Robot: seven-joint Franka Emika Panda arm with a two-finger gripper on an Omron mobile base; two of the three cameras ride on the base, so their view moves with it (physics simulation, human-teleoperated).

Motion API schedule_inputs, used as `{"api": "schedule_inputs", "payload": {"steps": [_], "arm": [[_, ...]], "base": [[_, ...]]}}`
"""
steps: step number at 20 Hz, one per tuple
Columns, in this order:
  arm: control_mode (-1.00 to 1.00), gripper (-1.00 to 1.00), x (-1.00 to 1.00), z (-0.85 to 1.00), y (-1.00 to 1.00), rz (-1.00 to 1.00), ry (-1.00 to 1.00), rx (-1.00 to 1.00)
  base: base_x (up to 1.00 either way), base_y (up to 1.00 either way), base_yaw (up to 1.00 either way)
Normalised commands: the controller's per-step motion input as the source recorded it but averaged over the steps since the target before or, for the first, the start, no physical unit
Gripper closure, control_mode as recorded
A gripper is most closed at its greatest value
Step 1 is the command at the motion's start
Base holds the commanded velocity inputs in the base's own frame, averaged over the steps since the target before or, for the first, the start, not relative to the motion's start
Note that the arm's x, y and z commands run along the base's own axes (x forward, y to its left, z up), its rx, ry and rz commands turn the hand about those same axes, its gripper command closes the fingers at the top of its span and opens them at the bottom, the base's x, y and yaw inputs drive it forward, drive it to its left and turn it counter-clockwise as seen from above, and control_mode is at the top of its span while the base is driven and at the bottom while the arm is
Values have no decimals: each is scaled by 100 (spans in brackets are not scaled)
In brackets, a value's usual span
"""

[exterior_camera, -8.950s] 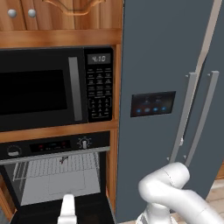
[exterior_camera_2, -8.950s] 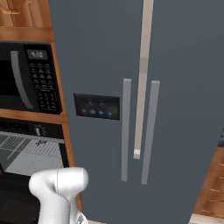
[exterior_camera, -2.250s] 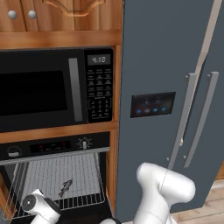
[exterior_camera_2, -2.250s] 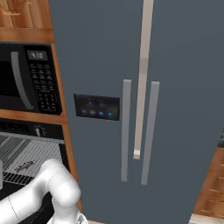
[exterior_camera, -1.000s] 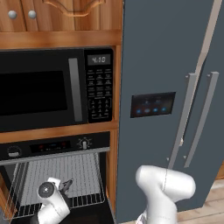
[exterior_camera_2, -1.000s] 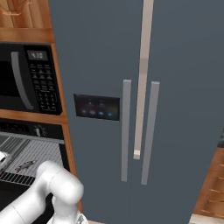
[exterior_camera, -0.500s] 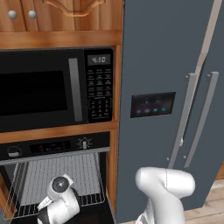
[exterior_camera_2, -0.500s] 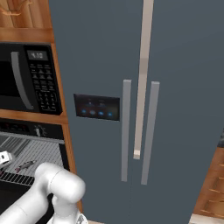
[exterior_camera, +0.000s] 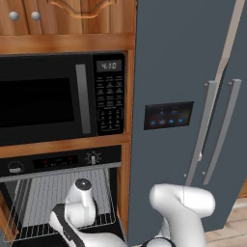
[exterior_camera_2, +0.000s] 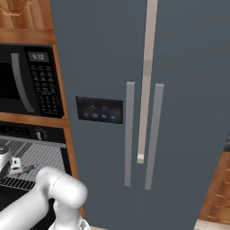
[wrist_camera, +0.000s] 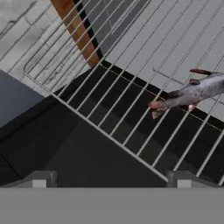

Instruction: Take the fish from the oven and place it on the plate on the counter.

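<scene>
Left base view shows the oven (exterior_camera: 58, 193) standing open below the microwave (exterior_camera: 58, 99), with the refrigerator (exterior_camera: 193, 96) filling the wall to the side of both. The white arm reaches into the oven cavity, and its hand sits over the wire rack (exterior_camera: 29, 212).

Hand view places the gripper (wrist_camera: 111, 178) low over the front edge of that rack (wrist_camera: 131, 78). Its two light grey tips stand far apart with nothing between them, so the pincer is spread wide and empty.

The fish (wrist_camera: 190, 94) lies on the rack wires, ahead of the pincer and off toward the side of the right-hand tip as the hand camera frames it, apart from both tips. Its long axis runs roughly crosswise to the line of approach, tail fin nearest the pincer's centre line, body trailing out past the frame edge.

Judgement: the pincer is not yet centred on the fish. The coming move calls for a shift toward that side and forward, so that the tips straddle the slim body across its width.

The plate and counter cannot be assessed from this position.
</scene>
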Motion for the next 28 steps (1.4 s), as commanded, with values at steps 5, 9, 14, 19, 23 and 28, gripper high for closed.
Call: {"api": "schedule_inputs", "payload": {"steps": [5,9,14,19,23,28], "arm": [[-100,-100,15,13,-1,-18,46,-2],[-100,-100,15,-1,0,-13,6,-3],[-100,-100,31,-2,0,-31,-10,0],[-100,-100,6,-7,1,-39,0,-1],[-100,-100,0,-41,4,-31,0,-13],[-100,-100,12,-13,0,-11,7,-15]], "base": [[0,0,0],[0,0,0],[0,0,0],[0,0,0],[0,0,0],[0,0,0]]}}
